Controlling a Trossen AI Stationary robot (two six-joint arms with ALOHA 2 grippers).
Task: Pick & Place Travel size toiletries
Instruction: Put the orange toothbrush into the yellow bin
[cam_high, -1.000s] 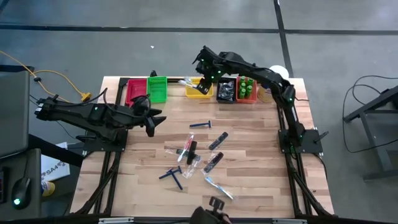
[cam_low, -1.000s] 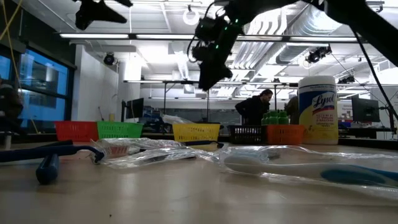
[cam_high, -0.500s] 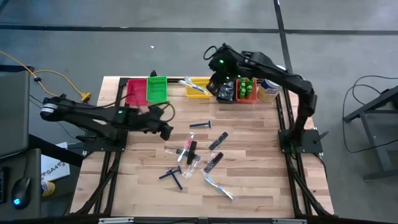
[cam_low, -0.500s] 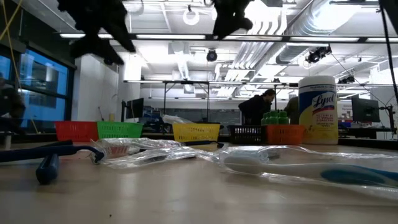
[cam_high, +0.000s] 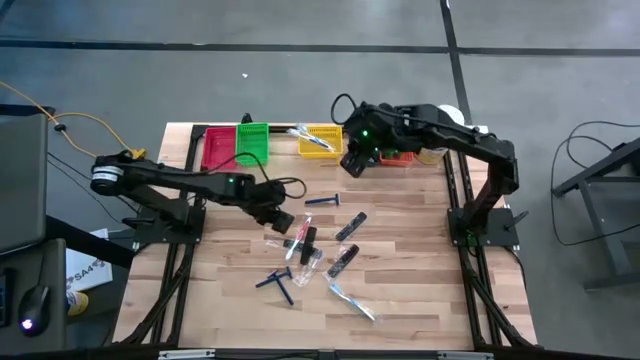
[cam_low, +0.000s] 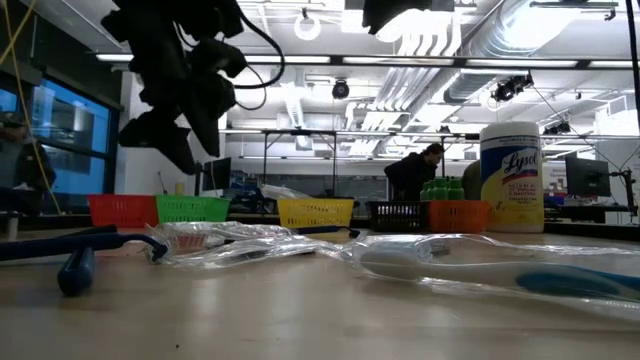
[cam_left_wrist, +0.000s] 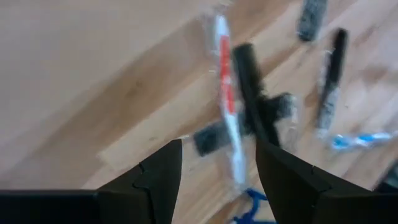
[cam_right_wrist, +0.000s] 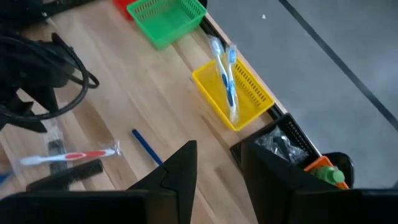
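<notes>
The travel size toiletries lie scattered on the wooden table (cam_high: 230, 260). They include a clear-wrapped red toothbrush (cam_left_wrist: 226, 93), a black comb (cam_left_wrist: 251, 87), slim black tubes (cam_high: 350, 226), blue razors (cam_high: 278, 283) and a wrapped blue toothbrush (cam_high: 352, 300). My left gripper (cam_high: 283, 222) (cam_left_wrist: 217, 171) hangs open just above the red toothbrush's wrap, pointing steeply down, with nothing between its fingers. My right gripper (cam_high: 350, 165) (cam_right_wrist: 219, 163) is high over the table in front of the bins, open and holding nothing.
Along the far edge stand a red bin (cam_high: 218, 148), a green bin (cam_high: 252, 142), and a yellow bin (cam_right_wrist: 231, 93) holding wrapped toothbrushes. A black bin (cam_right_wrist: 280, 143) and an orange bin (cam_low: 458, 214) with green bottles follow. A white Lysol jar (cam_low: 510, 176) stands at the far right.
My left gripper has swung from the table's left side toward the middle and sunk toward the wrapped red toothbrush, rolling its wrist as it went. My right gripper has drawn back from over the yellow bin, toward the near right, and risen. Nothing on the table has moved.
</notes>
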